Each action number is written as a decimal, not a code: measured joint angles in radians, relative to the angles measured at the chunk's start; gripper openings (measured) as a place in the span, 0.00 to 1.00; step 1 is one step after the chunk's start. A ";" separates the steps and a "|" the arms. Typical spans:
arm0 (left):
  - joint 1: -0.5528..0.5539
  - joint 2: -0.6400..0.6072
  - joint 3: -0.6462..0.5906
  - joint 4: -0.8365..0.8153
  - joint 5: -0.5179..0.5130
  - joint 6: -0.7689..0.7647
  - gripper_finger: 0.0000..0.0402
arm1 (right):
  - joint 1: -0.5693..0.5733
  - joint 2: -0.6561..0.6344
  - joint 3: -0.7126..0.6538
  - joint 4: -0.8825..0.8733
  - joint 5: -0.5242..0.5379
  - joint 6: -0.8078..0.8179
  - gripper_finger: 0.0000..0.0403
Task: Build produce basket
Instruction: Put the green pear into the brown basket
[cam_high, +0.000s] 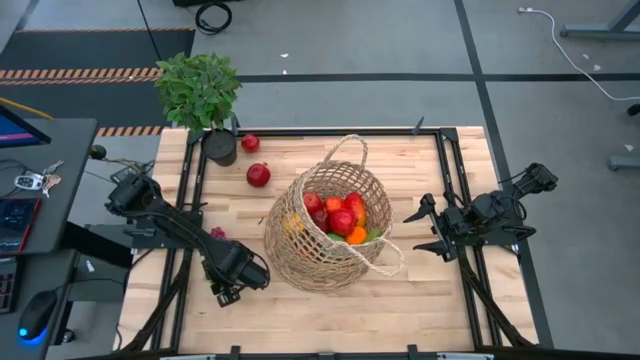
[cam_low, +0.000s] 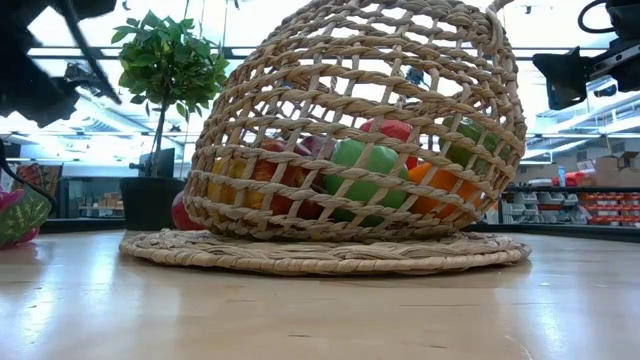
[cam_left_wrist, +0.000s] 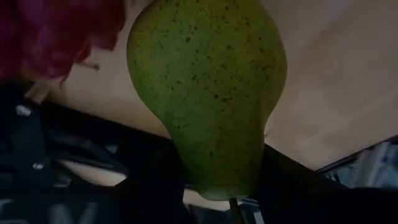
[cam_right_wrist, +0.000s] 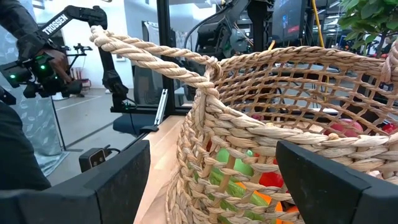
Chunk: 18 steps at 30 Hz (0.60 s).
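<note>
The tan wicker basket (cam_high: 330, 225) lies tipped at the table's middle, its mouth toward the right arm, with red, orange and green produce (cam_high: 342, 215) inside. My left gripper (cam_high: 230, 290) is near the table's front left, pointing steeply down, shut on a speckled green pear (cam_left_wrist: 208, 93). A dark red fruit (cam_high: 217, 233) lies just beyond it. Two red fruits (cam_high: 258, 175) (cam_high: 250, 143) lie on the wood at the far left. My right gripper (cam_high: 420, 230) hangs level and open, right of the basket, touching nothing. My left gripper has the pear's narrow stem end (cam_left_wrist: 217, 177) pinched between its two fingers (cam_left_wrist: 152, 186), one on each side. The fingers come slanting down from above. The pear's wide end points away from the gripper, toward the wood. I cannot tell whether it rests on the table.
A leafy plant in a black pot (cam_high: 205, 100) stands at the far left corner. Black frame rails (cam_high: 452, 190) run along the table's sides. The basket's loop handles (cam_high: 345, 150) stick out toward the far and near-right sides. Bare wood lies in front of the basket (cam_low: 320, 310).
</note>
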 joint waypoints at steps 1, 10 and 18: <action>0.000 0.000 0.010 0.002 -0.005 0.000 0.40 | 0.000 0.000 0.000 0.000 0.000 0.000 0.87; 0.002 0.000 0.156 -0.006 -0.175 0.058 0.40 | 0.000 0.000 0.000 0.000 0.000 0.000 0.87; 0.008 -0.011 0.361 -0.011 -0.391 0.173 0.39 | 0.000 0.000 0.000 0.000 0.000 0.000 0.87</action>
